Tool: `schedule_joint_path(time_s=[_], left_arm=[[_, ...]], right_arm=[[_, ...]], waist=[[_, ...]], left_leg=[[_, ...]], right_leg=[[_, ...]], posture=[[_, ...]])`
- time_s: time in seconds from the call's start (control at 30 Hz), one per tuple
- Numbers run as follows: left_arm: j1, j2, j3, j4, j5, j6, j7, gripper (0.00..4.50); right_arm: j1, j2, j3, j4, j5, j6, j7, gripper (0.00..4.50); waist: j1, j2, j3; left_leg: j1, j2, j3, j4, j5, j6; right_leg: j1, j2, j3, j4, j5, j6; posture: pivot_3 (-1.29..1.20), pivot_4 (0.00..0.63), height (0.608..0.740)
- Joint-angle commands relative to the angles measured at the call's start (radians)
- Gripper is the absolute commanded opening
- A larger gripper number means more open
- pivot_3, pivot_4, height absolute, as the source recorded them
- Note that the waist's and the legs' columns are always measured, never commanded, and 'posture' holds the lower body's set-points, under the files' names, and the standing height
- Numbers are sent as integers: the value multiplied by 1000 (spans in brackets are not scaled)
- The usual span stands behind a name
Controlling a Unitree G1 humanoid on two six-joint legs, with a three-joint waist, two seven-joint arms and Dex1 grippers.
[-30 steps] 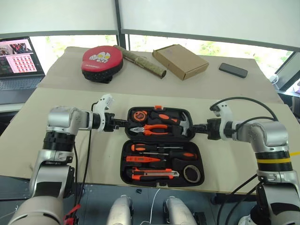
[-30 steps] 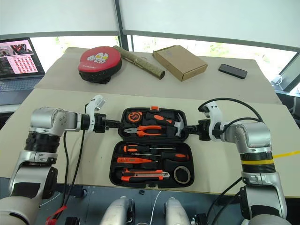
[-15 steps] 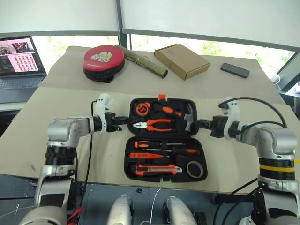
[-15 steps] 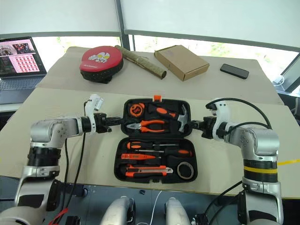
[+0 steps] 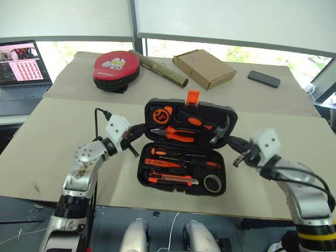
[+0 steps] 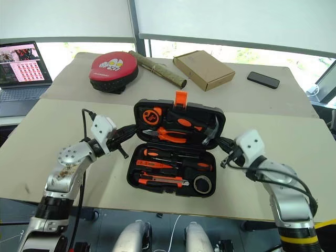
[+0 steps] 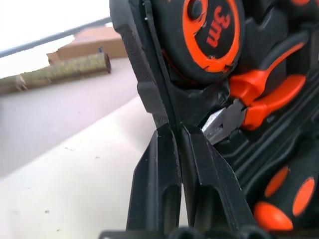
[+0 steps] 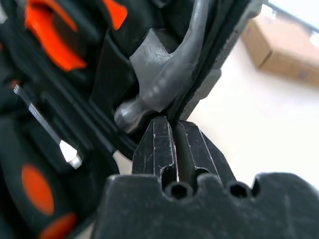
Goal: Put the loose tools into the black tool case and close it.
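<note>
While the case [image 5: 186,149] sits half-raised on the tabletop [image 5: 47,142], tools [image 5: 173,170] slotted inside, each closed claw, left [image 5: 140,129] and right [image 5: 234,143], pinches a lid edge.

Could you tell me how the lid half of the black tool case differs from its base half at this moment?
The lid half is tilted up off the table, while the base half lies flat. The lid half holds the tape measure, pliers and hammer; the base half holds the screwdrivers, utility knife and tape roll. The lid half is pinched at its sides by the left claw and right claw; the base half is untouched. Both are black moulded plastic.
</note>
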Motion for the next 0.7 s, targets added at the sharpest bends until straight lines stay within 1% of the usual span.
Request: schedule_joint_path(time_s=[0.03, 0.07, 0.1, 0.13, 0.17, 0.2, 0.3, 0.33, 0.4, 0.43, 0.47, 0.5, 0.53, 0.6, 0.63, 0.67, 0.7], left_arm=[[63, 40, 46, -21, 36, -62, 42, 0], [82, 49, 57, -26, 35, -68, 45, 362], [100, 57, 73, -34, 31, -69, 52, 751], [119, 65, 92, -49, 19, -58, 58, 998], [146, 76, 116, -72, 5, -40, 64, 1184], [174, 89, 145, -103, -12, -11, 70, 1687], [240, 123, 210, -183, -65, 77, 76, 2747], [258, 137, 228, -202, -83, 111, 70, 3187], [269, 169, 254, -212, -108, 166, 51, 3968], [254, 192, 258, -190, -119, 190, 34, 4384], [217, 215, 248, -147, -126, 207, 6, 4500], [178, 234, 230, -106, -132, 225, -22, 4500], [137, 249, 206, -66, -135, 241, -51, 4500], [34, 268, 122, 39, -100, 212, -131, 4500], [-20, 272, 76, 99, -72, 190, -167, 4500], [-68, 273, 36, 154, -47, 161, -202, 4500], [-118, 262, 6, 217, -22, 100, -226, 4240]], right_arm=[[78, -47, -27, 16, -98, -248, 13, 41], [102, -53, -33, 18, -106, -294, 18, 14], [128, -59, -48, 9, -104, -331, 22, 381], [158, -64, -65, -10, -90, -353, 30, 771], [196, -68, -90, -45, -73, -352, 36, 909], [236, -73, -122, -91, -45, -336, 46, 1342], [339, -96, -206, -216, 50, -247, 82, 2391], [383, -111, -230, -257, 91, -200, 107, 2783], [481, -151, -278, -336, 187, -109, 177, 3425], [538, -174, -305, -377, 258, -38, 213, 3167], [600, -195, -325, -413, 336, 21, 262, 3072], [647, -215, -336, -439, 388, 72, 297, 2919], [672, -230, -334, -454, 416, 100, 319, 2575], [678, -267, -272, -458, 397, 133, 346, 1897], [665, -280, -232, -455, 373, 136, 356, 1498], [648, -291, -195, -450, 351, 150, 357, 1220], [623, -298, -156, -441, 336, 160, 356, 809]], waist=[[-1, 1, 0], [-1, 1, -1], [-2, 1, -1], [-2, 1, -1], [-2, 1, -1], [-3, 1, -1], [-10, 1, -1], [-10, 1, -1], [-6, 1, -1], [-3, 0, -1], [3, 0, -1], [7, 0, -1], [10, -2, -1], [11, -4, -2], [12, -4, -3], [13, -5, -3], [12, -5, -3]], left_leg=[[0, 0, 0, 0, 0, 0], [1, 0, 0, 0, 0, 0], [1, 0, 0, 0, 0, 0], [2, 1, 0, 0, 0, 0], [2, 1, 0, 0, 0, 0], [2, 1, 0, 0, 0, 0], [2, 3, 1, -1, 0, 0], [2, 3, 1, -1, 0, 0], [3, 3, 1, 0, 0, 0], [6, 3, 1, 0, 0, 0], [10, 4, 1, 0, 0, -1], [13, 4, 1, -1, 0, -1], [16, 3, 1, -2, 0, -1], [18, 5, 1, -3, 0, -1], [18, 6, 1, -3, 0, -1], [19, 6, 1, -3, 0, -1], [19, 5, 1, -3, -1, -2]], right_leg=[[0, 0, 0, 0, 0, 0], [0, 0, 0, 0, 0, 0], [0, 0, 0, 0, 0, 0], [1, 0, 0, 0, 0, 0], [1, 0, 0, 1, 0, 0], [1, 0, 0, 1, 0, 0], [0, 1, 1, 1, 0, -1], [1, 1, 0, 1, 0, -1], [2, 0, 1, 1, 0, -1], [5, 0, 0, 0, 0, -1], [10, 0, -1, -1, -1, -1], [13, -1, -2, -1, -2, -2], [15, -1, -2, -2, -4, -3], [16, 0, -4, -4, -8, -10], [17, 0, -4, -7, -7, -10], [18, 0, -4, -8, -6, -8], [17, 0, -5, -10, -5, -7]], posture=[[0, 150, 740], [0, 150, 740], [0, 150, 740], [0, 150, 740], [0, 150, 740], [0, 150, 740], [0, 150, 740], [0, 150, 740], [0, 150, 740], [0, 150, 740], [0, 150, 740], [0, 150, 740], [0, 150, 740], [0, 150, 740], [0, 150, 740], [0, 150, 740], [0, 150, 740]])
